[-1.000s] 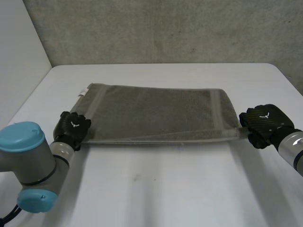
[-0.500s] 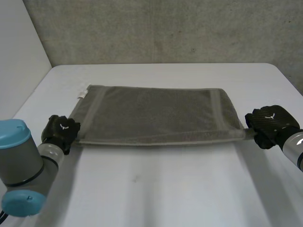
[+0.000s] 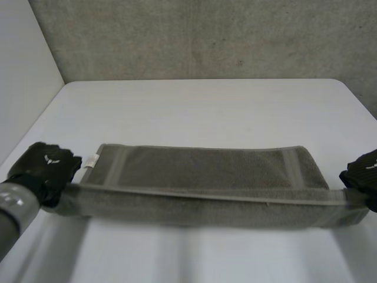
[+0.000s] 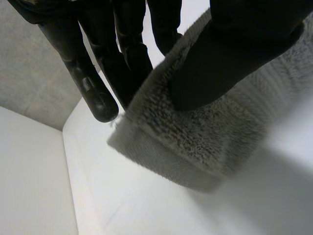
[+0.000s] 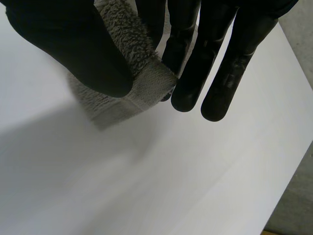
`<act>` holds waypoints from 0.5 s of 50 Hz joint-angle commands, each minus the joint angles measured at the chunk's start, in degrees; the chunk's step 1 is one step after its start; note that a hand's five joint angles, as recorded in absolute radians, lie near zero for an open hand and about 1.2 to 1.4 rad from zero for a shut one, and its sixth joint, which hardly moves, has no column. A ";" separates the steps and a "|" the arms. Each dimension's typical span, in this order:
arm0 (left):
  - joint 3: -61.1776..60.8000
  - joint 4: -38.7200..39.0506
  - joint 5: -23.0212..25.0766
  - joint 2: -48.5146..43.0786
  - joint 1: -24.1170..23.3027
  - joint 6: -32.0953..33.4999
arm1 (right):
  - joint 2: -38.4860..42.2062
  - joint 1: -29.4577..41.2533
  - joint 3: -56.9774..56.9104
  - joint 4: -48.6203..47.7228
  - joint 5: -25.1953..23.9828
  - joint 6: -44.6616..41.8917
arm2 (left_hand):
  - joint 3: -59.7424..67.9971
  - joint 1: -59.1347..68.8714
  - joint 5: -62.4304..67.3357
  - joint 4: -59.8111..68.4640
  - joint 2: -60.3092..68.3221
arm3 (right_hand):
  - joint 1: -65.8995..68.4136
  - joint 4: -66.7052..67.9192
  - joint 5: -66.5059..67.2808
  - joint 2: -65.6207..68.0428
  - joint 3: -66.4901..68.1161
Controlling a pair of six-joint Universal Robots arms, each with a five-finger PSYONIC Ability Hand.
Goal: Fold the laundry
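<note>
No legible txt or nos. Small white tag (image 3: 89,160) on towel (image 3: 200,169) edge nr left hand (image 3: 42,170): too small to read. White wing-like mark (image 3: 50,157) on back of left hand, similar on right hand (image 3: 364,175), no letters.

Left hand (image 3: 44,168): at the table's left side, back upward; thumb (image 4: 230,54) pressed toward straight fingers (image 4: 98,83), pinching one corner of the towel (image 3: 206,171).
Left arm (image 3: 10,209): grey wrist, entering low from the left.
Right hand (image 3: 362,172): at the far right, thumb and straight fingers pinching the opposite corner.
</note>
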 commanded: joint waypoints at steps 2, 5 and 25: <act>9.00 13.69 -0.21 -19.42 -1.36 0.13 | 12.80 7.66 -5.77 -5.97 3.75 7.89 | 10.36 11.83 10.77 10.28 10.26 | 25.50 11.56 13.95 12.35 11.71; 14.62 16.68 -0.38 -26.46 -1.97 0.13 | 17.08 10.37 -9.00 -10.69 6.81 11.83 | 10.36 11.83 10.77 10.28 10.26 | 25.50 11.56 13.95 12.35 11.71; 38.11 22.49 -0.91 -50.13 -4.70 0.13 | 33.09 15.57 -23.16 -30.23 14.56 15.53 | 10.36 11.83 10.77 10.28 10.26 | 25.50 11.56 13.95 12.35 11.71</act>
